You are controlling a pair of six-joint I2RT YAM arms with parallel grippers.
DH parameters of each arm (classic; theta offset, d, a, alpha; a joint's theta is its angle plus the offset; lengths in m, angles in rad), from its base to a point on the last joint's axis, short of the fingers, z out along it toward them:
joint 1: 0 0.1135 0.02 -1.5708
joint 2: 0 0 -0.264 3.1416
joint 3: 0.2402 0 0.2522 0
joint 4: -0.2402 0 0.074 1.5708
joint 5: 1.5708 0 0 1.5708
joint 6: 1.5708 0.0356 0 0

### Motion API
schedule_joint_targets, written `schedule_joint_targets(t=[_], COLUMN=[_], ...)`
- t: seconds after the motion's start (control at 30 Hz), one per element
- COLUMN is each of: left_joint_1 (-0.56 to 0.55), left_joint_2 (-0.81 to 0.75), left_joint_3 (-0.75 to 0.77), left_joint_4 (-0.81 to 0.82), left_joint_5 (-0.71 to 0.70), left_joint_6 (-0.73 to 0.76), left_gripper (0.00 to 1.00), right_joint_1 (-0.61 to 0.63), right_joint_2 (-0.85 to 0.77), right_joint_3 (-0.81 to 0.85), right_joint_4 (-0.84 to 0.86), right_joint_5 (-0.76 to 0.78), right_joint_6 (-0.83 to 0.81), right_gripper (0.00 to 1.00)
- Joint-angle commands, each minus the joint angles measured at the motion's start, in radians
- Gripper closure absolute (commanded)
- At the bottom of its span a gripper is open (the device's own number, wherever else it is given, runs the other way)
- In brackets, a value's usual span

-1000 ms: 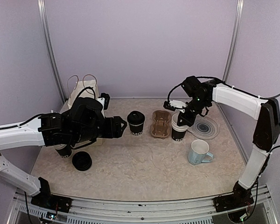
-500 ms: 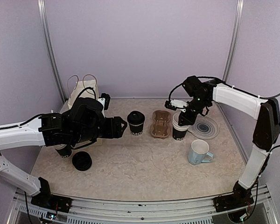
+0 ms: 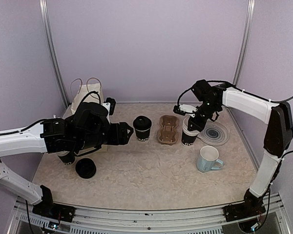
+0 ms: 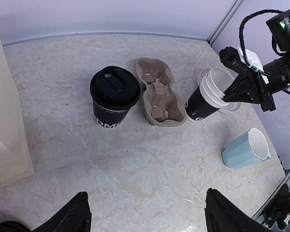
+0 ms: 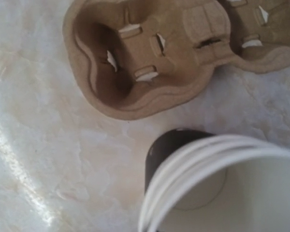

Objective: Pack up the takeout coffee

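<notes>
- Top external: your right gripper (image 3: pixel 191 123) is clamped on the rim of the open cup (image 3: pixel 188 135), at 3 o'clock of the tray (image 3: pixel 169 129).
  Over the last second that cup has crept up toward 12 o'clock. I judge the lift toward the tray has not begun.
  The lidded cup (image 3: pixel 142 128) stands at 9 o'clock of the tray, unmoved, and a loose lid (image 3: pixel 85 168) lies at 8 o'clock of that cup.
  Your left gripper (image 3: pixel 123 132) has not shifted.
- Left wrist: your left gripper (image 4: pixel 152 215) has its fingers wide apart and holds nothing.
  The open cup (image 4: pixel 205 99) leans toward 1 o'clock and shows several white rims, which looks like nested cups.
  Both pockets of the tray (image 4: pixel 157 92) are empty, so nothing is packed yet.
  The mug (image 4: pixel 244 150) sits at 5 o'clock of the open cup.
- Right wrist: the open cup (image 5: pixel 222 193) fills the 5 o'clock corner, and an empty pocket of the tray (image 5: pixel 150 53) lies at 11 o'clock, close by.
  You cannot see the fingers here.
</notes>
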Motion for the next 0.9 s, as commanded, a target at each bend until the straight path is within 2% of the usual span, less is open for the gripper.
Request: schedule_joint_targets(t=[0.0,0.07,0.13,0.2,0.27,0.33,0.4,0.47,0.5,0.53,0.57,0.6,0.63,0.7,0.73,0.77,0.8,0.83,0.87], left_joint_1=[-0.007,-0.007,-0.007,-0.007,-0.006,-0.006,-0.008,-0.008,-0.008,-0.008,-0.008,-0.008,-0.008,-0.008,-0.009,-0.01,-0.01,-0.009,-0.011], left_joint_2=[0.004,0.006,0.009,0.015,0.018,0.022,0.026,0.031,0.035,0.039,0.046,0.055,0.061,0.089,0.108,0.123,0.149,0.165,0.188], left_joint_3=[0.008,0.008,0.011,0.014,0.015,0.016,0.018,0.022,0.025,0.027,0.03,0.032,0.034,0.052,0.067,0.077,0.082,0.085,0.09], left_joint_4=[0.009,0.011,0.011,0.01,0.011,0.011,0.016,0.021,0.026,0.032,0.04,0.052,0.066,0.091,0.099,0.113,0.143,0.187,0.23], left_joint_5=[0.004,0.004,0.005,0.008,0.01,0.011,0.014,0.021,0.024,0.029,0.037,0.044,0.053,0.072,0.078,0.083,0.094,0.111,0.123], left_joint_6=[0.003,0.003,0.004,0.004,0.006,0.007,0.009,0.011,0.011,0.012,0.012,0.012,0.012,0.018,0.021,0.019,0.014,0.008,-0.004], left_gripper=[0.21,0.2,0.2,0.2,0.2,0.2,0.21,0.2,0.21,0.2,0.2,0.2,0.2,0.21,0.2,0.2,0.2,0.2,0.2], right_joint_1=[-0.019,-0.022,-0.038,-0.035,-0.065,-0.076,-0.094,-0.08,-0.082,-0.106,-0.12,-0.102,-0.085,-0.152,-0.165,-0.14,-0.129,-0.145,-0.156], right_joint_2=[0.008,-0.019,-0.04,-0.046,-0.018,-0.01,0.0,-0.003,-0.005,0.014,0.03,0.017,-0.018,-0.009,0.014,0.016,0.011,0.018,0.023], right_joint_3=[0.05,0.077,0.112,0.113,0.169,0.159,0.178,0.155,0.14,0.213,0.25,0.219,0.145,0.207,0.24,0.221,0.203,0.229,0.245], right_joint_4=[0.012,0.042,0.043,0.061,-0.017,-0.012,-0.075,-0.038,-0.048,-0.174,-0.194,-0.124,-0.04,-0.125,-0.134,-0.115,-0.124,-0.187,-0.187], right_joint_5=[0.013,0.028,-0.041,0.026,-0.089,-0.049,-0.154,0.01,-0.006,-0.228,-0.235,-0.051,0.067,-0.226,-0.188,-0.068,-0.088,-0.25,-0.279], right_joint_6=[-0.007,-0.017,-0.023,-0.029,-0.032,-0.034,-0.061,-0.032,-0.058,-0.1,-0.064,-0.008,-0.024,-0.08,-0.021,-0.018,-0.065,-0.112,-0.062], right_gripper=[0.99,1.0,1.0,1.0,1.0,1.0,1.0,1.0,1.0,1.0,1.0,1.0,1.0,1.0,1.0,1.0,1.0,1.0,1.0])
